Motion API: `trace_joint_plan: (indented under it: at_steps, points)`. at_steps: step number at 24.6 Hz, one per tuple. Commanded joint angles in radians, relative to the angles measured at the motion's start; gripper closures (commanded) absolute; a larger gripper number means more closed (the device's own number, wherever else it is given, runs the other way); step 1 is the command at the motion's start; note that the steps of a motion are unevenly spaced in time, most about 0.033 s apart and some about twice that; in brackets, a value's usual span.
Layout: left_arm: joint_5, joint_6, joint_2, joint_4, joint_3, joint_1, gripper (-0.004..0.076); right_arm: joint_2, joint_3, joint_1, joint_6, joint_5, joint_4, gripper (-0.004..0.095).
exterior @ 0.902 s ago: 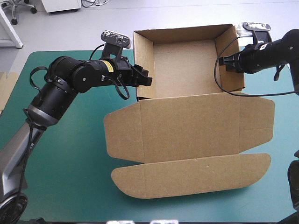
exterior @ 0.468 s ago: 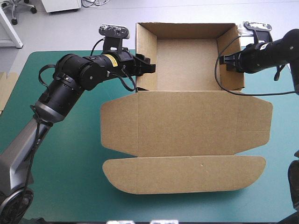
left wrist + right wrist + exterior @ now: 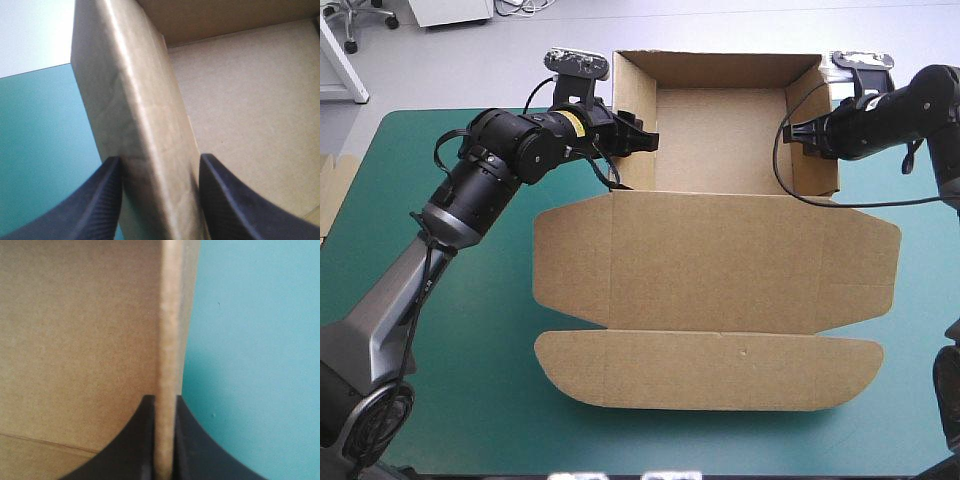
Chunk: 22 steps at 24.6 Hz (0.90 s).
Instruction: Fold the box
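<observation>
The box point(image 3: 720, 250) is held up above the teal-green cover point(image 3: 470, 380) as an open tray with its lid flat. The tray part point(image 3: 720, 110) is the far half of the box, and its four walls stand upright. The lid point(image 3: 720, 255) lies spread flat on the near side of the tray. A long flap with rounded ends point(image 3: 710, 370) is joined to the lid's near edge.

The left gripper point(image 3: 645, 138) is at the left wall of the tray, near that wall's middle. In the left wrist view its black fingers point(image 3: 100, 200) stand on both sides of this wall, one outside the box and one inside. The wall is thin and does not fill the space between them, so the gripper is not pinching the box.

The right gripper point(image 3: 803, 136) is at the right wall of the tray, opposite the left one. In the right wrist view its fingers point(image 3: 135, 440) are almost pressed together, with the thin upper edge of the wall between them.

A strip of more board point(image 3: 328, 195) shows well apart from the box on its left.
</observation>
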Motion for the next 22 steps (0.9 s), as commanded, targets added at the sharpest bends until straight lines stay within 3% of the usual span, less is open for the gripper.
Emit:
trace_joint_plan:
  at_steps: [1,12,22]
  points:
    - [-0.105,-0.003,-0.026,-0.006,-0.035,-0.005,0.0377,-0.043,-0.03,0.029,-0.022,-0.008,0.068,0.0923]
    - [-0.201,-0.086,0.012,0.105,-0.043,-0.005,0.0377,-0.043,-0.03,0.029,-0.003,-0.01,0.066,0.0923]
    - [-0.185,-0.086,0.07,0.11,-0.06,-0.005,0.0377,-0.043,-0.03,0.031,0.014,-0.01,0.047,0.0923]
